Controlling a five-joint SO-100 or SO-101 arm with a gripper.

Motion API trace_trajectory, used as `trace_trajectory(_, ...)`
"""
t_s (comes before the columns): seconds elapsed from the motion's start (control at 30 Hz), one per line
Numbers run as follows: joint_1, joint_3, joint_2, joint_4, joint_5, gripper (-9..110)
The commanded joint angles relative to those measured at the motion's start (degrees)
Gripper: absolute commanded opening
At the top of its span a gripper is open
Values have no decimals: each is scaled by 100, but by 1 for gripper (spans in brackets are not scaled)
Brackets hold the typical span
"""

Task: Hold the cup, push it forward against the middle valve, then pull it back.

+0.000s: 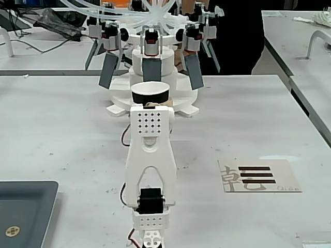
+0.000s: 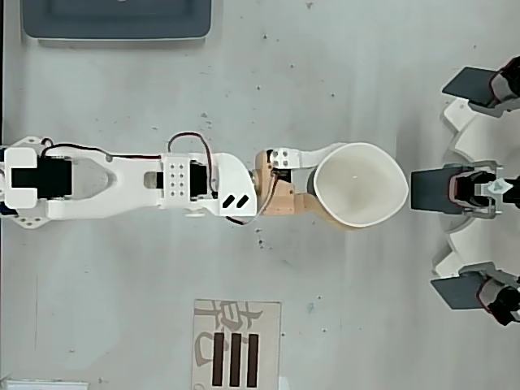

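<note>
One narrow gap separates the end effector (image 2: pixel 345 188)-gripped, squeezed cup (image 2: pixel 360 184) from the middle valve (image 2: pixel 435 191).

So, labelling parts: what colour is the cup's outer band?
Black, on the cup; fixed view shows it best.

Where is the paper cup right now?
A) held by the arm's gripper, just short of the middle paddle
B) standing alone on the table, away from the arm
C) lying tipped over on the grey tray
A: in the overhead view the gripper clasps the cup, with a sliver of table between it and the middle valve.
</note>
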Motion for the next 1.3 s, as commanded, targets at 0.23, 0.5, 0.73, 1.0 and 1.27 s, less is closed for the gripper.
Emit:
trace_trajectory(0.23,-35,-237,149,-202,-53,3)
trace_trajectory(0.5,-35,-237,149,-202,-53,3)
trace_trajectory(0.73,-35,-237,149,-202,-53,3)
trace_trajectory(1.0,-35,-773,-334,-158,-35,3)
trace_trajectory(1.27,-44,-2646,-1723,290,-44,3)
